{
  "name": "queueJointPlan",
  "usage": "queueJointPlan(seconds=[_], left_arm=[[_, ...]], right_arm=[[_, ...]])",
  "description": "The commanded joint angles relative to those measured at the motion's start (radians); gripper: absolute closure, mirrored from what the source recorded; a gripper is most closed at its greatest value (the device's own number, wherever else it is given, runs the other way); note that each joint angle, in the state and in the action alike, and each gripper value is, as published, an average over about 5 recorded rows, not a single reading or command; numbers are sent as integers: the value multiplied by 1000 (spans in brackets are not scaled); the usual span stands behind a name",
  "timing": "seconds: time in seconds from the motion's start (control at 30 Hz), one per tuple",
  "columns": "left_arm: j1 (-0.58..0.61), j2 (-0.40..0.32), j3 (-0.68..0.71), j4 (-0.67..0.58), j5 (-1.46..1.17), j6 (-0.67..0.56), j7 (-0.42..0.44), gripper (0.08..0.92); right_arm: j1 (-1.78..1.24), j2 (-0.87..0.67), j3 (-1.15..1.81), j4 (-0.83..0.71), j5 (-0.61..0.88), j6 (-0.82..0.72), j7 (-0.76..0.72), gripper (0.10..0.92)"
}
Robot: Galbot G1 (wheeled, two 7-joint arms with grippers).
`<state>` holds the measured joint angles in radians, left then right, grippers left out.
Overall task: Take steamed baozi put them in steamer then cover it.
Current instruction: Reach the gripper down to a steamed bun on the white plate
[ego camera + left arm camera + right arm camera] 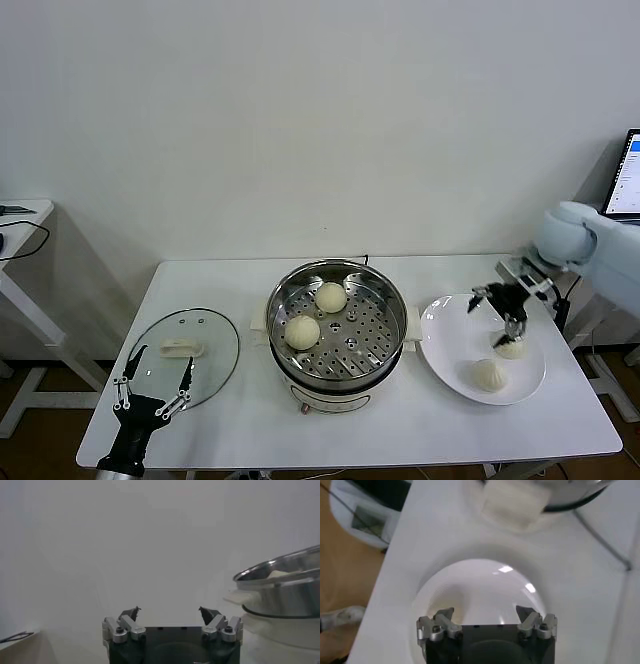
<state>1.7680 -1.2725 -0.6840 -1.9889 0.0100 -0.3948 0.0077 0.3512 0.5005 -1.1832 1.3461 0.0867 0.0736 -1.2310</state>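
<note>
**Operator:** Checking my margins first. My right gripper [505, 312] hangs over the far part of the white plate [448, 350], jaws spread wide and holding nothing, just above one baozi [510, 348]. A second baozi on the plate [488, 374] sits nearer to me, close to the plate's near rim. The plate lies near the table's [390, 425] right edge, with bare table between it and the near edge.

**Observer:** And the steamer side?

**Operator:** The steamer [337, 322] stands mid-table, its white side handle [414, 327] just beside the plate's left rim, so the gap there is tight. Two buns in the steamer [317, 314] rest on the perforated tray, one far, one nearer and left; the tray's right half is bare.

**Observer:** How do the buns look?

**Operator:** Cream-white, domed, all about alike.

**Observer:** The cover?

**Operator:** The cover [185, 350] lies flat on the table left of the steamer, apart from it, cream handle up. My left gripper [153, 381] waits at the table's near left edge, at the cover's near rim, jaws open and empty.

**Observer:** Any writing?

**Operator:** A laptop screen [627, 175] at far right shows text I cannot read.
</note>
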Motion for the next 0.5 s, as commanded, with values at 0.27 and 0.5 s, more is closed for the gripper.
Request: queueJointPlan(seconds=[0.27, 0.5], left_arm=[[3, 0, 4, -1, 2, 0, 0, 177], [12, -2, 0, -2, 3, -3, 0, 177]], right_arm=[[-264, -21, 130, -31, -103, -7, 153, 203], [-283, -1, 140, -44, -117, -9, 149, 203]])
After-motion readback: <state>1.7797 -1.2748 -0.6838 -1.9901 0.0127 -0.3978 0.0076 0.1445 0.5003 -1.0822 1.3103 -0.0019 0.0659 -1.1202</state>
